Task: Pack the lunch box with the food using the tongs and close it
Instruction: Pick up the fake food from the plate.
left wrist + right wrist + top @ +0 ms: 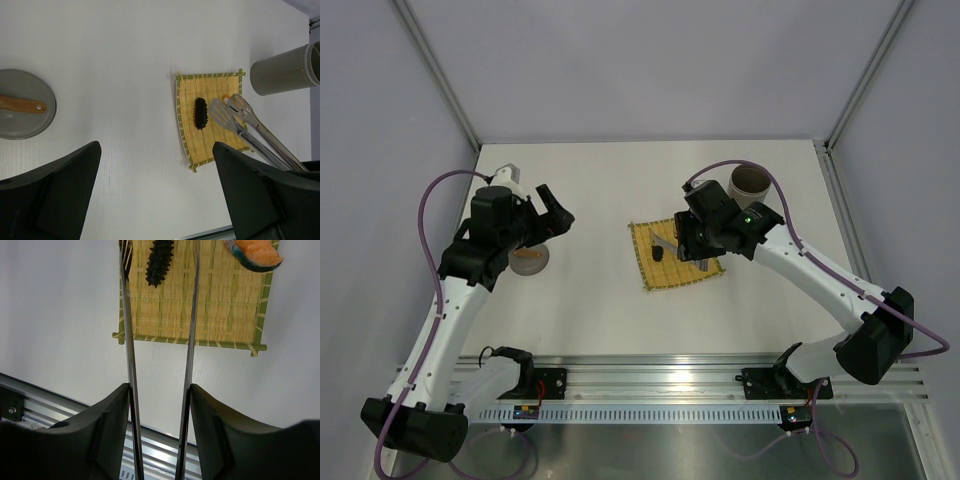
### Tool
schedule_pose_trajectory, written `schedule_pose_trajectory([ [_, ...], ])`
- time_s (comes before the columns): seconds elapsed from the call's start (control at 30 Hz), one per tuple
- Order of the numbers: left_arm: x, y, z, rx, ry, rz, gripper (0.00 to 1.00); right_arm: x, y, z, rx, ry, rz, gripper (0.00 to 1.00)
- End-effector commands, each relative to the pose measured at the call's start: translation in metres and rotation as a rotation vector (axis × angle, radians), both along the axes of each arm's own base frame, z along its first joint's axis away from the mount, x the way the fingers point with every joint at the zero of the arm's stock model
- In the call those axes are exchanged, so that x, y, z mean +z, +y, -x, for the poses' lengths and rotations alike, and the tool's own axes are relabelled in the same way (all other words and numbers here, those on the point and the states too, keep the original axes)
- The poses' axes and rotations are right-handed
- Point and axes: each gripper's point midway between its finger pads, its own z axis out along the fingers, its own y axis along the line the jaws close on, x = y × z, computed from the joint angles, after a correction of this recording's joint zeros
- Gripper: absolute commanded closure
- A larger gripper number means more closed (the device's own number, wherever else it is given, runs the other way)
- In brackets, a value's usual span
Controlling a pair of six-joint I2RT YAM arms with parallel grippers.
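Observation:
The tongs (127, 340) run up between my right gripper's (160, 405) fingers, which are shut on their two arms. The arms stand apart, with their tips over the yellow mat (200, 305). Between the tips lies a dark spiky piece of food (160, 260). An orange piece (252, 252) rests at the mat's far right corner. From above, the right gripper (685, 243) hovers over the mat (650, 275), and the grey lunch box (748, 181) stands upright just behind it. My left gripper (555, 215) hangs wide open and empty, well left of the mat.
The round grey lid (528, 258) with a brown strap lies flat under the left arm; the left wrist view also shows that lid (22, 105). An aluminium rail (650, 385) runs along the near table edge. Grey walls enclose the back and sides.

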Motion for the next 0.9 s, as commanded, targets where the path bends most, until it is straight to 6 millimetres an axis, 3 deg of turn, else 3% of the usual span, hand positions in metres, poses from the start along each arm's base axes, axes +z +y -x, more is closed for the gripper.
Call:
schedule_pose_trajectory([
  [0.0,0.003,0.003,-0.001,0.005,-0.027,-0.007,0.02,0.004,0.014,-0.003,0.009,-0.021,-0.041,0.42],
  [0.23,0.003,0.004,0.001,0.008,-0.031,-0.011,0.02,-0.014,0.025,-0.001,0.029,0.017,-0.020,0.43],
  [0.6,0.001,0.004,0.001,0.007,-0.030,-0.013,0.01,-0.039,0.029,0.002,0.032,0.060,0.059,0.57],
  [0.73,0.000,0.005,0.001,0.008,-0.027,-0.014,0.01,-0.037,0.027,0.001,0.028,0.050,0.071,0.66],
  [0.87,0.002,0.005,0.001,0.008,-0.031,-0.013,0.01,-0.018,0.023,-0.005,0.006,0.001,0.068,0.76],
])
